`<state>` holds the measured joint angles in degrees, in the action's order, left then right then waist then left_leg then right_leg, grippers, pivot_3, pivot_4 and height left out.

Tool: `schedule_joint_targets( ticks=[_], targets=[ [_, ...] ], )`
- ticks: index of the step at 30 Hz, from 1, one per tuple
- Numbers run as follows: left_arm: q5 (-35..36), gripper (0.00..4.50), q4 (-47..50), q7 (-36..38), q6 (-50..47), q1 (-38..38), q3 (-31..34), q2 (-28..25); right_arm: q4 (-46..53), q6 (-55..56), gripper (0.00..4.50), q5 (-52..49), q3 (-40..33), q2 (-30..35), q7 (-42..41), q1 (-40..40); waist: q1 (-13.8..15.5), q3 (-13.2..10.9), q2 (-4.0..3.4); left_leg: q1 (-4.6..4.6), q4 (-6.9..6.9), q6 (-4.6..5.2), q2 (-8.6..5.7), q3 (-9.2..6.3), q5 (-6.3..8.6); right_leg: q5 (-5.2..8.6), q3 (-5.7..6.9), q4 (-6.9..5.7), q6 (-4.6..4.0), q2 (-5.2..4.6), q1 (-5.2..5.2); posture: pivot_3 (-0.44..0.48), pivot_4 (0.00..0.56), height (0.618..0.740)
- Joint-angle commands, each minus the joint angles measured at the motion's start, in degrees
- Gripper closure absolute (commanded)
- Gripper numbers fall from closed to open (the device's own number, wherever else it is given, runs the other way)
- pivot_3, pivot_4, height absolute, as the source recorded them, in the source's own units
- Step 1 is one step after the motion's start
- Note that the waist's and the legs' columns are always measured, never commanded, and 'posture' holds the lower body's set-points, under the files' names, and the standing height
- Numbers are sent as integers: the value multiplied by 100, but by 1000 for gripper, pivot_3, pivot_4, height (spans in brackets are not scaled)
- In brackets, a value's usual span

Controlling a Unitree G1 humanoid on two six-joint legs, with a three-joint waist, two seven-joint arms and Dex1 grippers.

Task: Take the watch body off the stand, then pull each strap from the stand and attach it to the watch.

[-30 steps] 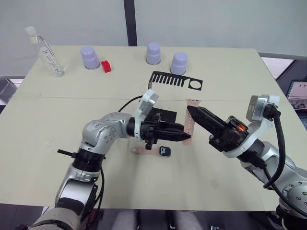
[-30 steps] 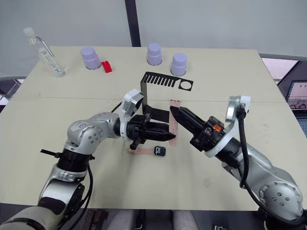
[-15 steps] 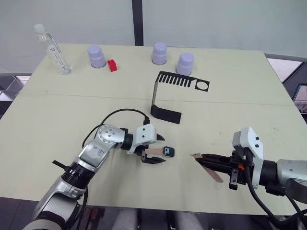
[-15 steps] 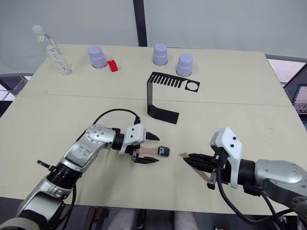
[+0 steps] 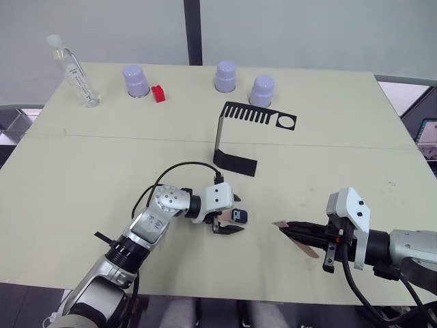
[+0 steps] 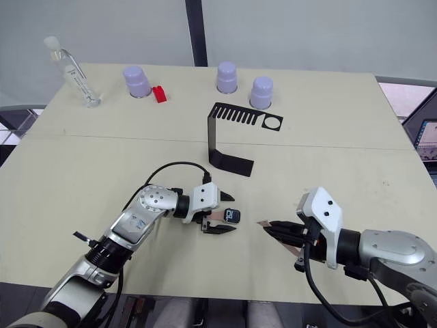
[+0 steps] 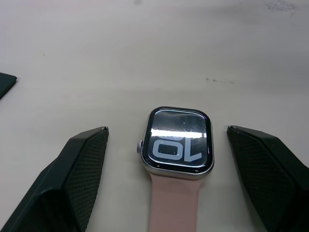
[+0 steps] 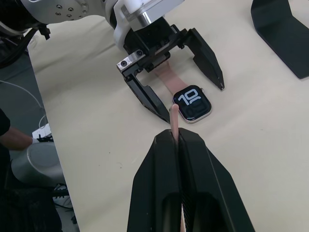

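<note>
Pale beige surface (image 5: pixel 82 171) all round. The watch body (image 7: pixel 177 141) shows a glossy black screen with white digits in a silvery case; the strap (image 7: pixel 173 208) joined to it is soft pink. The left gripper (image 7: pixel 169 174) has black fingers with a fine mesh texture on the pads (image 7: pixel 84 169). The right gripper (image 8: pixel 179 145) is plain glossy black, a second pink strap (image 8: pixel 174 121) in its grip. The stand (image 5: pixel 235 137) is black throughout, comb slots and ring. Far side: three lilac cups (image 5: pixel 135 80), one small red block (image 5: pixel 158 93), a clear tube (image 5: pixel 74 72) with a white cap.
</note>
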<state>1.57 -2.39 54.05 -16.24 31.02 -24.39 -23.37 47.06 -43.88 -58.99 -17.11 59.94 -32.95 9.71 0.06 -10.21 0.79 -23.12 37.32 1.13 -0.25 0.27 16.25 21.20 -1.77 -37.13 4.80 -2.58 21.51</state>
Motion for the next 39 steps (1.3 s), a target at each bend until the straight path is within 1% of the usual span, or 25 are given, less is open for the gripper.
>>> schedule_joint_targets(
  ticks=[1, 2, 5, 6, 11, 14, 15, 18, 20, 21, 23, 26, 30, 34, 39],
  targets=[
    [-67, 766, 87, 103, 80, 29, -58, 0, 169, 10, 4500, -6, -121, -62, -74, 25, 2, 0, 0, 0, 0, 0, 0, 0, 0, 0, 0, 0, 0, 0, -1, 0, 150, 740],
    [-78, 1008, 70, 128, 101, 36, -65, -7, 177, 6, 4500, -12, -128, -68, -70, 32, 2, 0, 0, 0, 0, 0, 0, 0, 0, 0, 0, 0, 0, 0, -1, 0, 150, 740],
    [-84, 2515, 3, 188, 145, 54, -82, 9, 169, -13, 4500, -68, -132, -89, -27, 1, 2, 0, 0, 0, 1, 0, 0, 1, 0, 0, 0, -1, 0, 0, -1, 0, 150, 740],
    [-88, 2882, -31, 196, 151, 61, -96, 31, 162, -18, 4500, -81, -129, -96, -12, -17, 0, 0, 0, 0, 2, 0, 0, 1, 0, 0, 0, -1, 0, 0, -1, 0, 150, 740],
    [-69, 2912, -147, 215, -55, 107, -82, 130, 171, -56, 4500, -73, -99, -148, 47, -92, 3, 1, 1, 1, 3, 0, -1, 1, 0, 0, 0, -3, 1, 0, -1, 0, 150, 740],
    [113, 2912, -179, 304, -357, 244, 92, 154, 225, -41, 4500, 50, -72, -131, 24, -143, 4, 1, 1, 1, 4, 0, -1, 1, 0, -1, 0, -4, 1, 0, -2, 0, 150, 740],
    [306, 2912, -202, 350, -702, 347, 228, 192, 253, -1, 4500, 150, -45, -130, 23, -191, 4, 1, 1, 1, 5, 0, -1, 1, 0, 0, 0, -6, 1, 0, -1, 0, 150, 740],
    [1198, 2912, -197, 631, -2320, 736, 718, 311, 348, 182, 4500, 646, 111, -107, 13, -429, -6, 0, 3, 0, 10, 0, -1, 1, 0, 0, 0, -14, 1, 2, 1, 0, 150, 740],
    [1991, 2912, -282, 919, -3723, 1062, 1092, 337, 397, 362, 4500, 1041, 290, -98, -35, -627, -18, 0, 2, -2, 12, -1, -1, 1, 0, 0, -1, -27, 1, 4, 6, 0, 150, 740],
    [2297, 2912, -404, 1009, -4229, 1219, 1277, 342, 409, 439, 4500, 1227, 397, -94, -47, -738, -28, 0, 2, -2, 13, -2, -1, 0, -1, 0, -1, -29, 1, 6, 6, 0, 150, 740],
    [2642, 2912, -589, 1179, -4771, 1416, 1428, 253, 412, 695, 4500, 1761, 676, -42, -114, -975, -33, 0, 2, -1, 14, -5, -2, 0, -3, 0, -1, -31, 1, 7, 7, 0, 150, 740],
    [2911, 2912, -708, 1342, -5086, 1534, 1470, 113, 354, 1030, 4500, 2472, 1090, -12, -170, -1242, -30, 0, 1, 4, 18, -19, -2, 0, -10, 1, -4, -33, 1, 8, 7, 0, 150, 740],
    [3196, 2912, -1049, 1226, -5489, 1738, 1733, 154, 261, 1449, 4500, 3307, 1564, -32, -250, -1461, -14, 0, 2, 0, 24, -34, -2, 0, -19, 1, -5, -33, 0, 7, 9, 0, 150, 740],
    [3307, 2912, -1165, 1135, -5575, 1823, 1833, 178, 177, 1764, 4500, 3838, 1832, -132, -303, -1574, -7, 0, 2, -3, 32, -35, -3, -2, -16, 1, -5, -37, 0, 5, 9, 0, 150, 740],
    [3344, 2912, -1031, 1119, -5516, 1761, 1721, 134, 47, 2187, 4500, 4383, 2046, -242, -403, -1590, -10, 0, 2, -3, 34, -37, -3, -1, -16, 1, -5, -52, 0, 5, 9, 0, 150, 740]
  ],
)
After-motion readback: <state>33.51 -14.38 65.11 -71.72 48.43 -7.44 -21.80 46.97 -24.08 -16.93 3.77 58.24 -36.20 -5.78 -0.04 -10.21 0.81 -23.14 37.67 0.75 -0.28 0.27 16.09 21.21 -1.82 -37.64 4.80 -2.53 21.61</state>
